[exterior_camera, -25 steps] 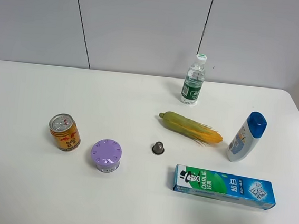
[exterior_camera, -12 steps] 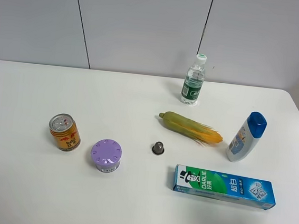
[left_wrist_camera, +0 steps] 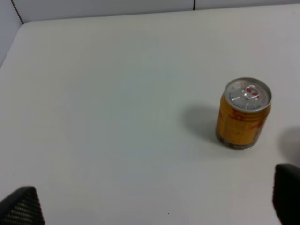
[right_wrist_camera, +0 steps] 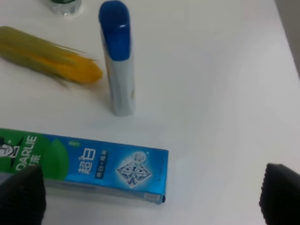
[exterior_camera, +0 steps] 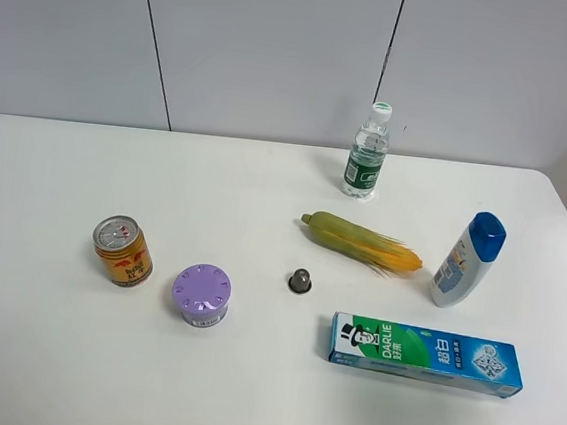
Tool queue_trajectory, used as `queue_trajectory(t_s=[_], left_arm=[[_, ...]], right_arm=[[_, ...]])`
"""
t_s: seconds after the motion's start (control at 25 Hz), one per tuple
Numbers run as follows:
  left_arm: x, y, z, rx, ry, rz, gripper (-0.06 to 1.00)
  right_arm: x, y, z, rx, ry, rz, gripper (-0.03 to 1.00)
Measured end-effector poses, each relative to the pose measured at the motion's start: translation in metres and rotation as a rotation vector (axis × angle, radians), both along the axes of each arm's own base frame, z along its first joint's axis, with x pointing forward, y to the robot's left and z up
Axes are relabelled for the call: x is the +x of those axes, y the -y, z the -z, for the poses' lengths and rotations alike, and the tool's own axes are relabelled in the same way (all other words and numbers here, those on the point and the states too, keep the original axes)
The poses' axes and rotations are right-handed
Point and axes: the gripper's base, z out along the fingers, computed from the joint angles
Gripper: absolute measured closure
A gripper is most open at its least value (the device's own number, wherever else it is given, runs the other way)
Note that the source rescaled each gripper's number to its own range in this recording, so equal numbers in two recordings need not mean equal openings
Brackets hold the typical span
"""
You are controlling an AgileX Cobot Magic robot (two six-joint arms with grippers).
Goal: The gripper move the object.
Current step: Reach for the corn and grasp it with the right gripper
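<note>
The ear of corn point(exterior_camera: 361, 242) lies on the white table point(exterior_camera: 266, 181) right of centre, green husk end to the left, yellow end to the right. It also shows in the right wrist view point(right_wrist_camera: 51, 58), beyond the toothpaste box. Neither arm shows in the exterior high view. My left gripper point(left_wrist_camera: 154, 204) is open and empty, fingertips point(left_wrist_camera: 21, 206) wide apart, facing the orange can. My right gripper point(right_wrist_camera: 150, 194) is open and empty, fingertips point(right_wrist_camera: 281, 192) wide apart, near the toothpaste box and short of the corn.
A green and blue toothpaste box point(exterior_camera: 426, 354) lies in front of the corn. A white bottle with a blue cap point(exterior_camera: 468, 258) stands at its right, a water bottle point(exterior_camera: 368, 152) behind. A small dark capsule point(exterior_camera: 300, 280), a purple round container point(exterior_camera: 201, 294) and an orange can point(exterior_camera: 122, 250) stand to the left.
</note>
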Motion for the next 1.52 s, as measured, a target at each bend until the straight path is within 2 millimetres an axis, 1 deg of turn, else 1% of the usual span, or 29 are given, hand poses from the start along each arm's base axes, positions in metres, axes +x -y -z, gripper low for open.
queue_trajectory(t_s=[0.08, 0.2, 0.32, 0.48, 0.6, 0.68, 0.76, 0.84, 0.92, 1.04, 1.2, 1.28, 1.36, 1.52], left_arm=[[0.0, 0.0, 0.0, 0.0, 0.0, 0.0, -0.06], [0.0, 0.0, 0.0, 0.0, 0.0, 0.0, -0.06], [0.0, 0.0, 0.0, 0.0, 0.0, 0.0, -0.06], [0.0, 0.0, 0.0, 0.0, 0.0, 0.0, -0.06], [0.0, 0.0, 0.0, 0.0, 0.0, 0.0, -0.06], [0.0, 0.0, 0.0, 0.0, 0.0, 0.0, -0.06], [0.0, 0.0, 0.0, 0.0, 0.0, 0.0, -0.06], [0.0, 0.0, 0.0, 0.0, 0.0, 0.0, -0.06], [0.0, 0.0, 0.0, 0.0, 0.0, 0.0, -0.06], [0.0, 0.0, 0.0, 0.0, 0.0, 0.0, -0.06], [0.0, 0.0, 0.0, 0.0, 0.0, 0.0, -0.06], [0.0, 0.0, 0.0, 0.0, 0.0, 0.0, -0.06], [0.0, 0.0, 0.0, 0.0, 0.0, 0.0, -0.06], [0.0, 0.0, 0.0, 0.0, 0.0, 0.0, -0.06]], right_arm=[[0.011, -0.001, -0.016, -0.017, -0.026, -0.036, -0.03], [0.033, -0.003, -0.048, -0.053, -0.048, -0.097, -0.03], [0.061, -0.005, -0.079, -0.085, -0.061, -0.172, -0.03], [0.108, -0.01, -0.113, -0.111, -0.099, -0.294, -0.03], [0.145, -0.012, -0.125, -0.14, -0.175, -0.38, -0.03], [0.171, -0.016, -0.128, -0.165, -0.23, -0.437, -0.03], [0.193, -0.024, -0.131, -0.202, -0.25, -0.492, -0.03], [0.216, -0.035, -0.127, -0.226, -0.28, -0.537, -0.03], [0.233, -0.049, -0.122, -0.253, -0.303, -0.593, -0.03], [0.256, -0.072, -0.106, -0.273, -0.363, -0.67, -0.03], [0.286, -0.093, -0.073, -0.303, -0.465, -0.758, -0.03], [0.299, -0.099, -0.056, -0.331, -0.513, -0.791, -0.03], [0.308, -0.102, -0.044, -0.35, -0.548, -0.806, -0.03], [0.321, -0.106, -0.021, -0.36, -0.611, -0.827, -0.03]])
